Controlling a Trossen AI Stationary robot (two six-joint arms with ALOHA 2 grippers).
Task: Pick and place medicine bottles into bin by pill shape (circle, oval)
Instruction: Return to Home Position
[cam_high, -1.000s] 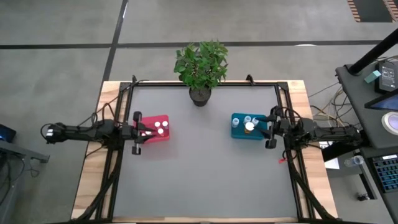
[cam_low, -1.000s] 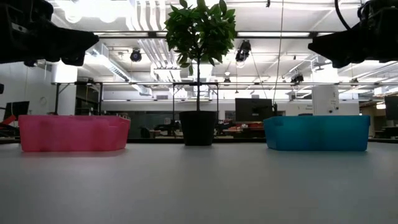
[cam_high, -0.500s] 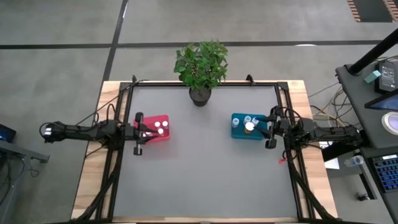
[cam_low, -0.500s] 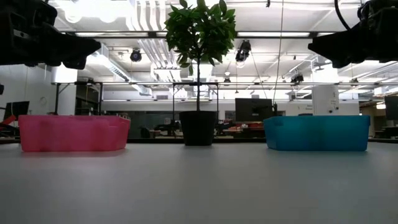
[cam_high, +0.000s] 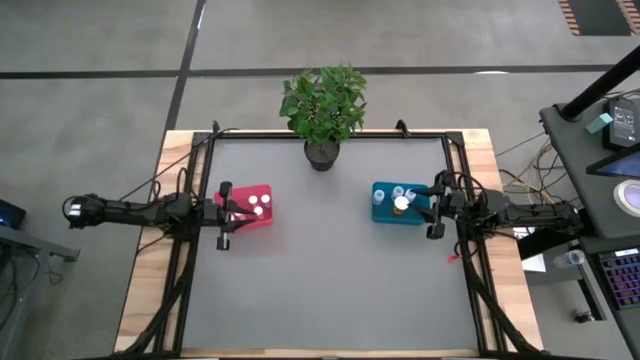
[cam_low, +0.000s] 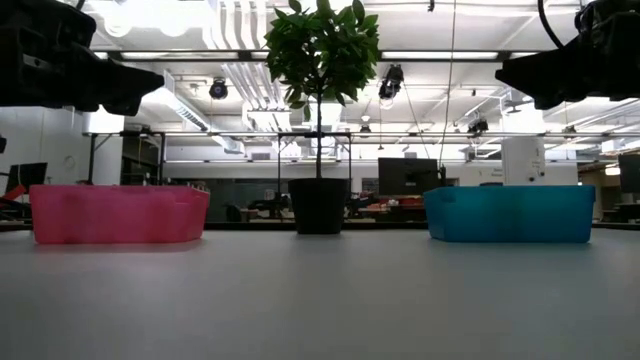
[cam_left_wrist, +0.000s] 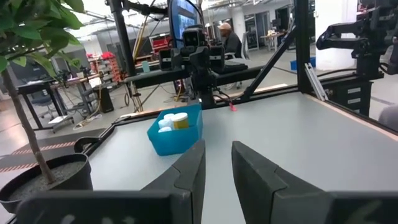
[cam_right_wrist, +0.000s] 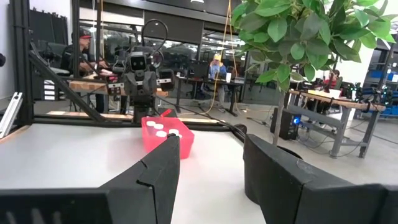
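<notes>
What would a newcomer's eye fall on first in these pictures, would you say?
Two bright bins on the grey table: the red bin on the left, the teal-blue bin on the right, each holding white-capped medicine bottles. A leafy potted plant stands between them at the far edge. The left gripper and right gripper sit part shut at the bins' outer sides.

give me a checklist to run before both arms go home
1. Left gripper, by the red bin, part shut and empty: ok
2. Right gripper, by the teal bin, part shut and empty: ok
3. White-capped bottles sit inside the red bin: ok
4. More bottles sit inside the teal bin: ok
5. No stray bottle on the table: ok
6. Bottles sorted by pill shape: cannot tell, the pills do not show
</notes>
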